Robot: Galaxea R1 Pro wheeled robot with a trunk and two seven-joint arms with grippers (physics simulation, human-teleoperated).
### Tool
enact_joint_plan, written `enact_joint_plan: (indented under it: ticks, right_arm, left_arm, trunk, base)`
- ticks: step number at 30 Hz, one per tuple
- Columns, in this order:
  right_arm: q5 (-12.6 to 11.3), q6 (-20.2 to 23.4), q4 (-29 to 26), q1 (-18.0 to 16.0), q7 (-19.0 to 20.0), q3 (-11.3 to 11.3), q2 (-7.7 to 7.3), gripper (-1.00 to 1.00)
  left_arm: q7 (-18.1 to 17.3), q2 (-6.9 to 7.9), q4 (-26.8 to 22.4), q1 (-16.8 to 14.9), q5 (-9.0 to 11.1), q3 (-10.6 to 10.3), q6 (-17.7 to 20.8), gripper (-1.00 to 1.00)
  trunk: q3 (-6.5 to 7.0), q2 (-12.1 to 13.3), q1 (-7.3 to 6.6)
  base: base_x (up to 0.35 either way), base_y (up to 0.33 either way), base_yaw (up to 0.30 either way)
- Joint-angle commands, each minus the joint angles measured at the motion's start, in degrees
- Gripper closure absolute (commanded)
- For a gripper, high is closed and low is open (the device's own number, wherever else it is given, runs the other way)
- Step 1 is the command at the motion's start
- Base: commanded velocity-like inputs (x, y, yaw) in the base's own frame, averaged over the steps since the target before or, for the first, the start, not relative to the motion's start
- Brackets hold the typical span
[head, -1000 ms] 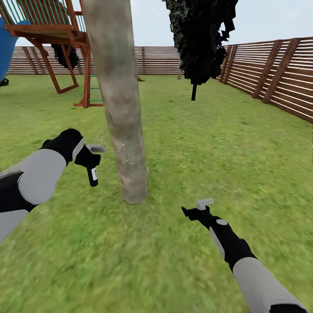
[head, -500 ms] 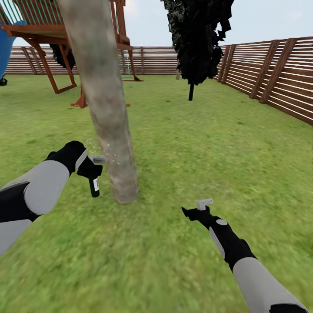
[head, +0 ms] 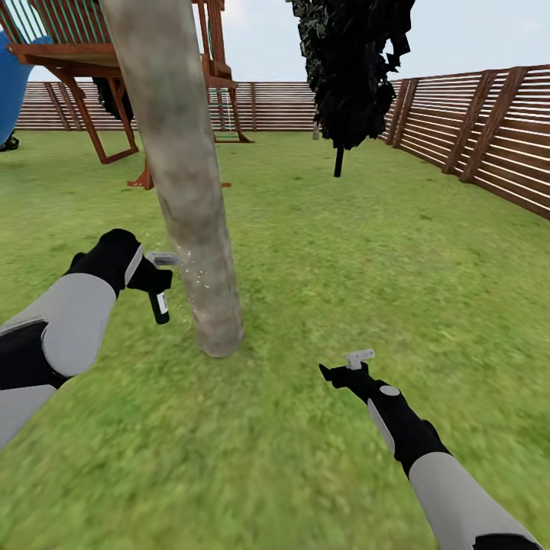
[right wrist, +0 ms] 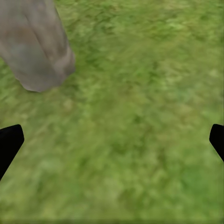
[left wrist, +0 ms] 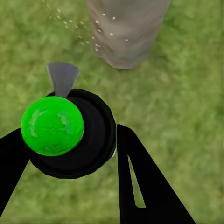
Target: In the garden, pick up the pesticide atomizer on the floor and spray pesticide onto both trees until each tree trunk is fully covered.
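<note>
- Your left gripper (head: 155, 276) is closed around the atomizer (head: 160, 304), which hangs just beside the trunk (head: 183, 176) on its left, low down near the base. In the left wrist view the black fingers (left wrist: 140, 182) flank the round body, and the green cap (left wrist: 52, 126) faces the camera.
- Pale droplets (head: 191, 269) speckle the air between the nozzle and the bark — so the spray seems to be landing on the lower trunk. Judging by that, you are mid-coverage of this tree.
- To do it well, keep the nozzle aimed square at the bark and near it without touching. Sweep slowly up and down — then work round the trunk, since the far side likely needs its own pass.
- Hold the grip firm; the atomizer looks slim and could twist between the fingers if you swing the wrist fast.
- The dark tree (head: 347, 69) further back is likely the second tree to spray.
- Your right gripper (head: 341, 370) hovers over the grass (head: 382, 252) to the right of the trunk, spread wide and holding nothing. Leave it well apart so it does not catch the spray.
</note>
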Motion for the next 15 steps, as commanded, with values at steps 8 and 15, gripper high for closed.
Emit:
enact_joint_plan:
  ticks: [8,15]
  right_arm:
    - [0.2,0.3,-0.1,0.0,0.1,0.1,-0.04,-1.0]
    - [0.2,0.3,-0.1,0.0,0.1,0.1,-0.04,-1.0]
  left_arm:
    - [-0.4,-0.15,-0.1,0.1,-0.6,0.4,0.2,1.0]
    - [-0.4,-0.14,-0.1,0.1,-0.5,0.5,0.2,1.0]
  trunk:
    - [-0.05,0.0,-0.01]
    - [-0.02,0.0,-0.01]
  base:
    - [0.017,-0.216,0.173]
    - [0.0,-0.271,0.276]
